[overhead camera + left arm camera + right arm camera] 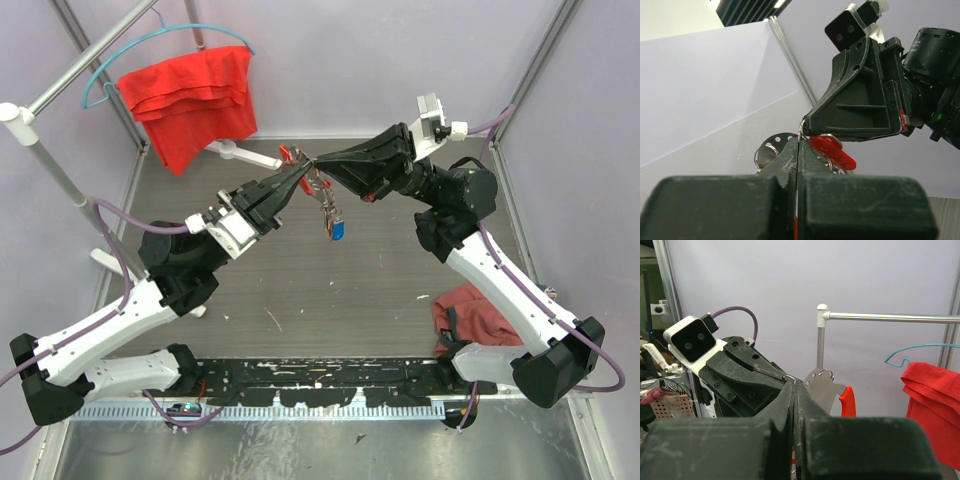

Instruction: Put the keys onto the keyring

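Over the desk (400, 290), far middle, my left gripper (300, 178) and right gripper (322, 165) meet, clamped on the keyring (789, 377); overhead alone shows the blue tag (339, 231) under the keys (326, 200).

pale lilac walls (330, 60) close the cell at 9, 12 and 3 o'clock. the floor is a grey, scuffed table (300, 295) flecked with white. a metal rack (55, 175) with white joints stands at 10 o'clock; a teal hanger (930, 347) on its bar carries a red cloth (190, 100). a darker red cloth (465, 310) lies crumpled at 4 o'clock. a black strip (330, 375) and a white ribbed rail (250, 410) run along 6 o'clock. overhead, a black slatted ceiling panel (750, 10) shows lit gaps.
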Motion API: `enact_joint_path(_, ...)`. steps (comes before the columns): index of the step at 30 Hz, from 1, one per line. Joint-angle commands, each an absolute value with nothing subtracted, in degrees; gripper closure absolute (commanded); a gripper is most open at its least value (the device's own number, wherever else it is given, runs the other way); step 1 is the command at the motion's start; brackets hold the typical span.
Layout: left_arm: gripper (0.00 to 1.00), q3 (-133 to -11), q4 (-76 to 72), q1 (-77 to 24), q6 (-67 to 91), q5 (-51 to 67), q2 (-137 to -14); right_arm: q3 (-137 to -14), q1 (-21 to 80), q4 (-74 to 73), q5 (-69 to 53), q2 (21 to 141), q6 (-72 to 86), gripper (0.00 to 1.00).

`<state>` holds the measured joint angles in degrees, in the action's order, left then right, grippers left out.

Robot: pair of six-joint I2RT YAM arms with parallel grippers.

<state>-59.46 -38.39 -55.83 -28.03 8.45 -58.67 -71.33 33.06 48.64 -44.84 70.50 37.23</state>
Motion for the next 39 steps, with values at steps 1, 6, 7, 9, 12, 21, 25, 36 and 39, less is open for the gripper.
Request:
enact_joint_path(1,1.00,-59.07,-40.89,-56.14,-28.40,8.61,-58.02,-71.99,33.42,51.14,-43.10,68.96,37.18,0.99)
enact_joint_path(6,1.00,-58.86,-40.86,-56.08,-28.63,8.59,-57.90,-71.69,33.44,50.67,-42.19,68.77,37.10,0.99)
enact_joint_path(7,1.00,-58.81,-40.91,-56.07,-28.67,8.67,-57.77,-71.61,33.41,50.36,-41.92,68.74,37.04,0.99)
enact_joint_path(9,1.00,-58.80,-40.87,-56.14,-28.74,8.78,-57.74,-71.44,33.41,49.70,-41.33,68.54,36.76,0.99)
enact_joint_path(12,1.00,-58.75,-40.94,-56.08,-28.94,8.81,-57.54,-71.15,33.44,48.98,-40.51,68.29,36.46,0.99)
enact_joint_path(21,1.00,-58.45,-41.69,-56.13,-29.11,9.48,-57.31,-71.10,33.43,47.60,-39.66,68.23,36.52,0.99)
enact_joint_path(25,1.00,-58.36,-42.13,-56.12,-29.22,9.63,-57.38,-70.80,33.48,47.08,-39.33,68.18,36.57,0.99)
enact_joint_path(36,1.00,-58.36,-43.19,-56.10,-29.44,9.89,-57.69,-69.76,33.42,45.24,-38.50,67.36,37.06,0.99)
enact_joint_path(39,1.00,-58.36,-43.49,-56.12,-29.57,10.06,-57.83,-69.50,33.34,44.71,-38.20,67.17,37.06,0.99)
